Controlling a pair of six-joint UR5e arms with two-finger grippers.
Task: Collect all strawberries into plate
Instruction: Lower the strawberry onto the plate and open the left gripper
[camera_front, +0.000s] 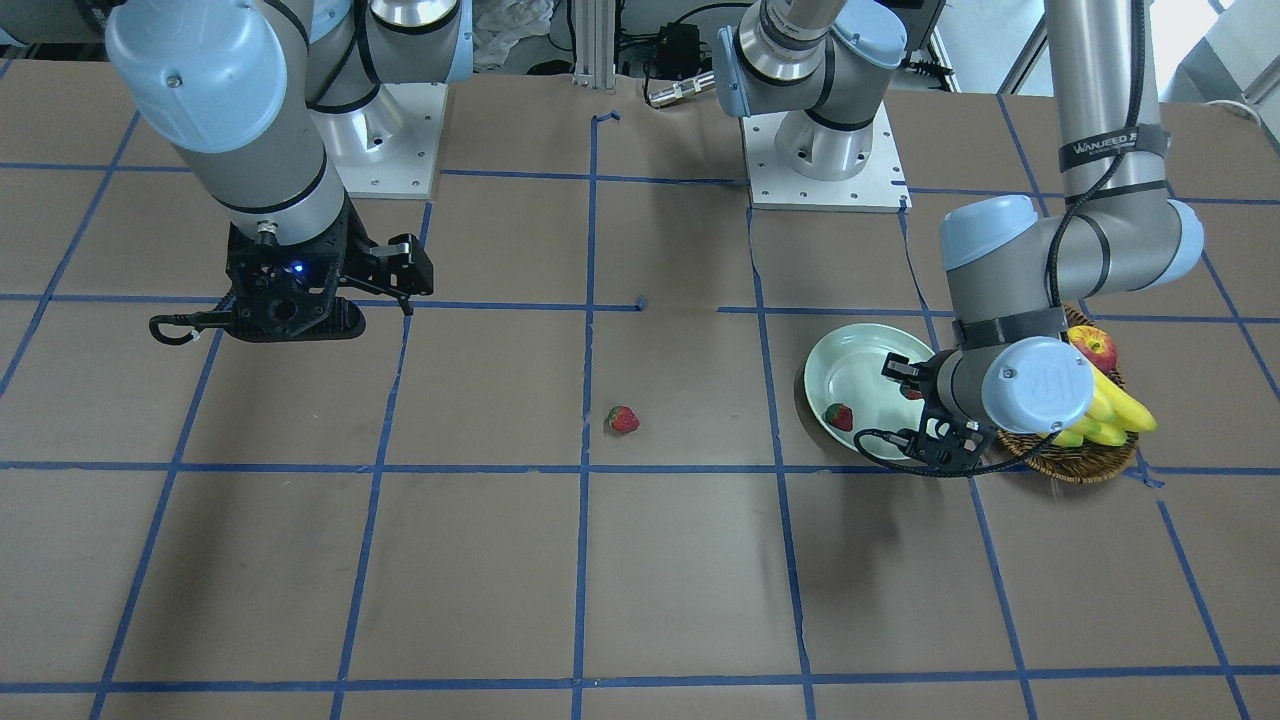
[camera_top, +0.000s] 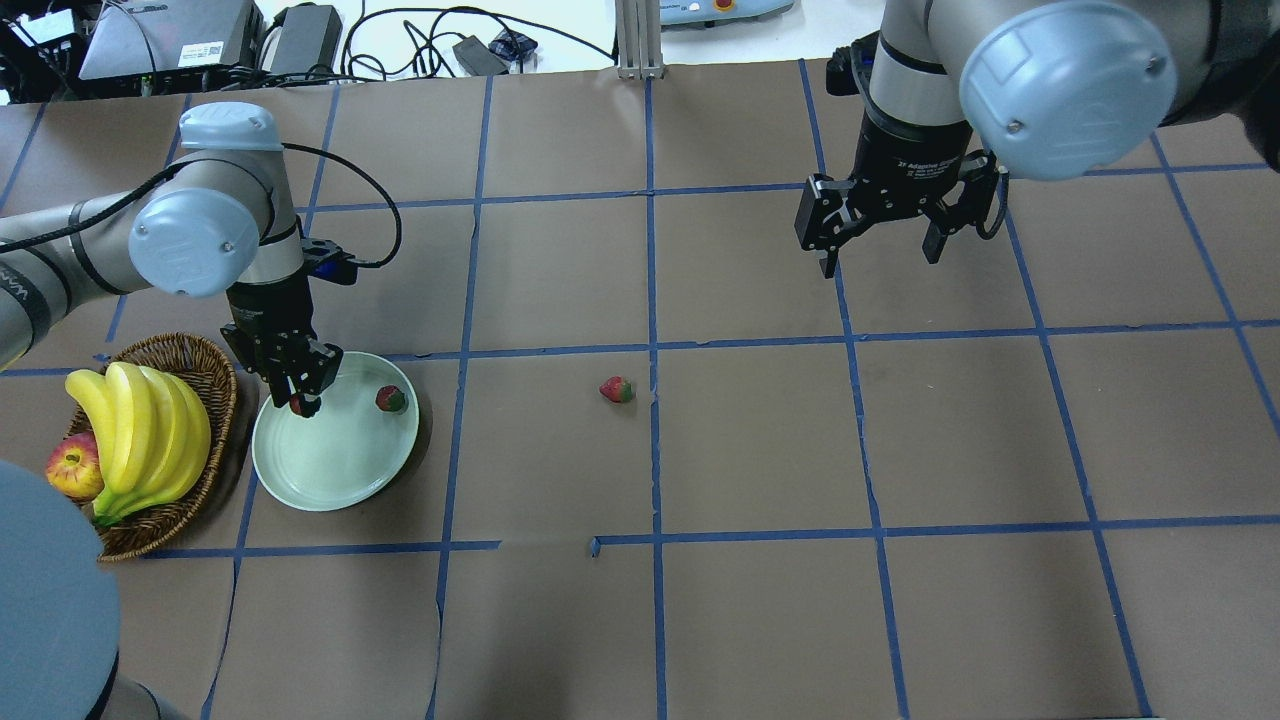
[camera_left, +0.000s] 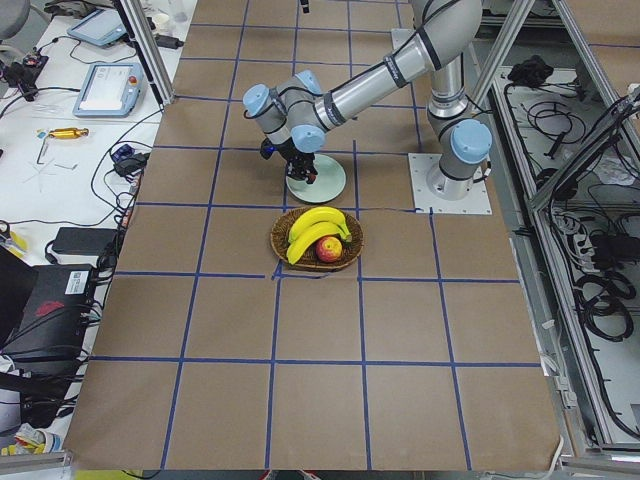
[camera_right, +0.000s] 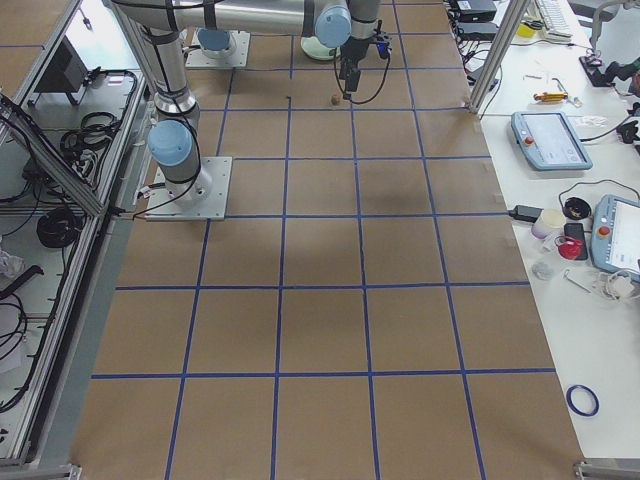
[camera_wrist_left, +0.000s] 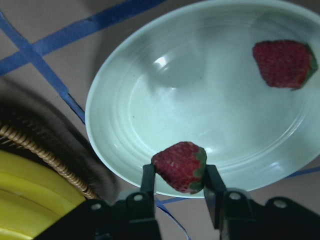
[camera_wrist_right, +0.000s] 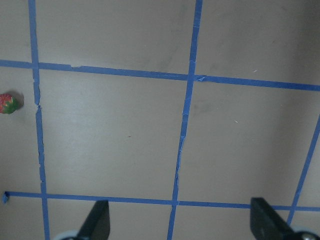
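My left gripper (camera_top: 303, 400) is opening around a strawberry (camera_wrist_left: 179, 166) over the near rim of the pale green plate (camera_top: 335, 455). It also shows in the front view (camera_front: 908, 388). A second strawberry (camera_top: 390, 399) lies inside the plate, toward its far right side (camera_wrist_left: 283, 63). A third strawberry (camera_top: 617, 389) lies on the brown table near the middle, beside a blue tape line (camera_front: 622, 420). My right gripper (camera_top: 880, 255) is open and empty, above the table at the far right, well away from that strawberry (camera_wrist_right: 7, 103).
A brown wicker basket (camera_top: 215, 370) with bananas (camera_top: 140, 430) and a red-yellow apple (camera_top: 72, 467) stands right next to the plate on its left. Blue tape lines grid the brown table. The arm bases stand at the table's near edge.
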